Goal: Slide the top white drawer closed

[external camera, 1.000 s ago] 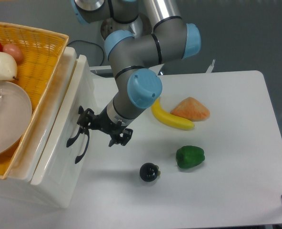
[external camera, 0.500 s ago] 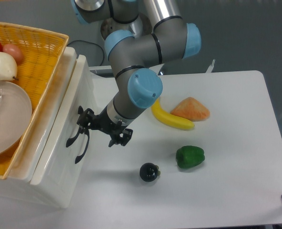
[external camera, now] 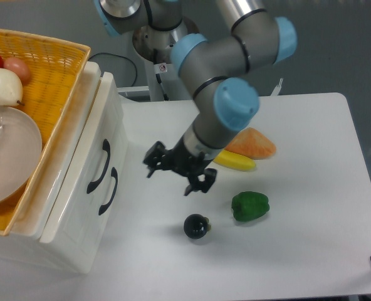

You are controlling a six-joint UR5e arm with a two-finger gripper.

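The top white drawer (external camera: 83, 157) is the upper front of the cream cabinet at the left. Its black curved handle (external camera: 97, 166) is free, and the front looks level with the lower drawer front (external camera: 99, 221). My gripper (external camera: 170, 178) hangs above the table to the right of the cabinet, a short gap from the handles. It is open with nothing between its fingers and touches neither drawer.
An orange woven basket (external camera: 60, 63) with fruit and a clear bowl sits on top of the cabinet. On the table lie a banana (external camera: 235, 161), an orange wedge (external camera: 253, 144), a green pepper (external camera: 250, 206) and a small dark round fruit (external camera: 197, 226) just below the gripper.
The gripper has pulled away from the drawer handle and moved right, out over the table. The arm has swung right with it and now hides part of the banana.
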